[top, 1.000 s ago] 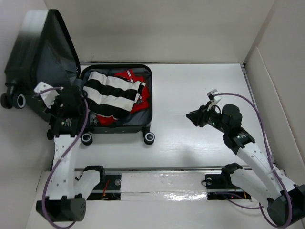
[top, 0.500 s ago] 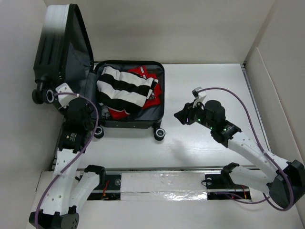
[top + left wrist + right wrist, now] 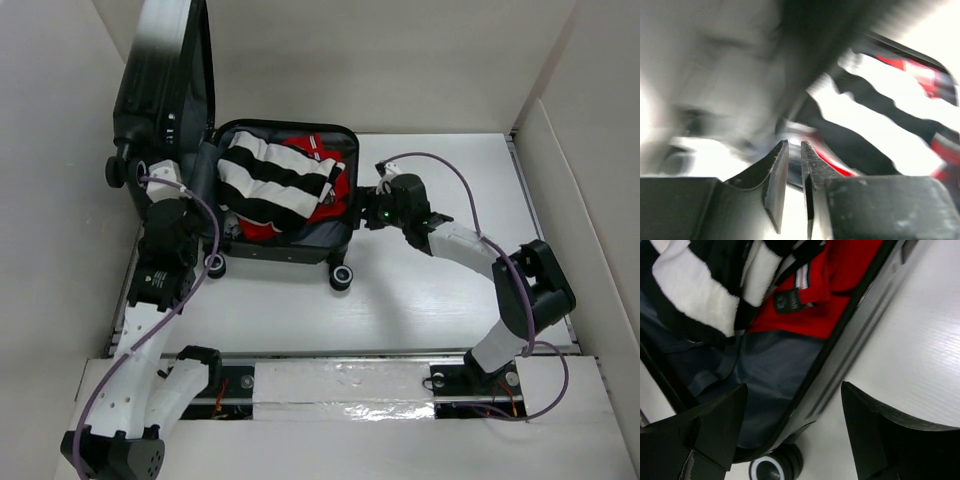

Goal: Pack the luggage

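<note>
Luggage point(image 3: 283, 252) at left rear of table point(image 3: 430, 300), lid raised: stiff glossy shell, probably light and prone to roll, best held at rim, which wide-spread right gripper point(image 3: 794, 386) straddles; left gripper point(image 3: 794, 144) pinched nearly closed, empty.

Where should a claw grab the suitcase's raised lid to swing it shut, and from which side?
Pinch the lid by its thin free rim, opposite the hinge, coming from the left, outer side. It stands nearly upright beside the packed base, so pushing high up there should tip it over.
</note>
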Available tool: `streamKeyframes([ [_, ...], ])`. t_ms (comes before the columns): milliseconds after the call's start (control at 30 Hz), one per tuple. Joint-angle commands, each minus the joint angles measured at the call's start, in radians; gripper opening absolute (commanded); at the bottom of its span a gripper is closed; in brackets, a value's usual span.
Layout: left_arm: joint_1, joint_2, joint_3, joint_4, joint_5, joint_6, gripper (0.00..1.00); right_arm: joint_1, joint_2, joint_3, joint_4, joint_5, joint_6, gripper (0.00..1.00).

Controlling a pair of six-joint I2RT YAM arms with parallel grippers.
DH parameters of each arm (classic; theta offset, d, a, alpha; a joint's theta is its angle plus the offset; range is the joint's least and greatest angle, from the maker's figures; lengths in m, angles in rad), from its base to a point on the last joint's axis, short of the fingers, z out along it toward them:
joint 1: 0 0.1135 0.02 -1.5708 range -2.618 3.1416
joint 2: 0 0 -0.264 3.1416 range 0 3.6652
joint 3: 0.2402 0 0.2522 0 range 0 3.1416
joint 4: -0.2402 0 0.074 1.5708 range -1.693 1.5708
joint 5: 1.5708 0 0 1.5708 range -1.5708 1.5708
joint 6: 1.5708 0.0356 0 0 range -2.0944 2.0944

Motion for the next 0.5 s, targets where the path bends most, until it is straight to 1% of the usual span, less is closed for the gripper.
streamKeyframes([
  [0, -0.042, 0.041, -0.058, 0.135, 0.519, -0.160, 0.00, 0.010, -0.037, -0.023, 0.151, -0.042, 0.064, 0.81],
  [33, -0.042, 0.064, -0.074, 0.146, 0.606, -0.160, 0.00, 0.010, -0.046, -0.036, 0.167, -0.039, 0.070, 0.81],
  [100, -0.056, 0.078, -0.078, 0.146, 0.650, -0.142, 0.00, 0.010, -0.067, -0.038, 0.167, -0.027, 0.067, 0.81],
  [133, -0.083, 0.076, -0.072, 0.150, 0.615, -0.130, 0.00, 0.010, -0.069, -0.030, 0.158, -0.024, 0.061, 0.81],
  [167, -0.150, 0.078, -0.063, 0.152, 0.593, -0.098, 0.00, 0.010, -0.068, -0.021, 0.124, -0.016, 0.053, 0.81],
  [200, -0.180, 0.084, -0.048, 0.149, 0.581, -0.085, 0.00, 0.010, -0.061, 0.002, 0.106, 0.000, 0.044, 0.81],
  [233, -0.212, 0.113, -0.013, 0.132, 0.561, -0.078, 0.00, 0.010, -0.042, 0.012, 0.092, 0.007, 0.041, 0.81],
  [267, -0.275, 0.130, 0.003, 0.126, 0.547, -0.073, 0.00, 0.010, -0.032, 0.015, 0.080, 0.014, 0.040, 0.81],
  [300, -0.304, 0.145, 0.015, 0.126, 0.533, -0.067, 0.00, 0.010, -0.019, 0.016, 0.081, 0.014, 0.044, 0.81],
  [400, -0.361, 0.216, 0.041, 0.126, 0.490, -0.053, 0.00, 0.000, 0.031, 0.022, 0.081, -0.007, 0.050, 0.79],
  [467, -0.361, 0.234, 0.051, 0.092, 0.396, -0.096, 0.00, 0.000, 0.034, 0.004, 0.101, -0.013, 0.049, 0.79],
])
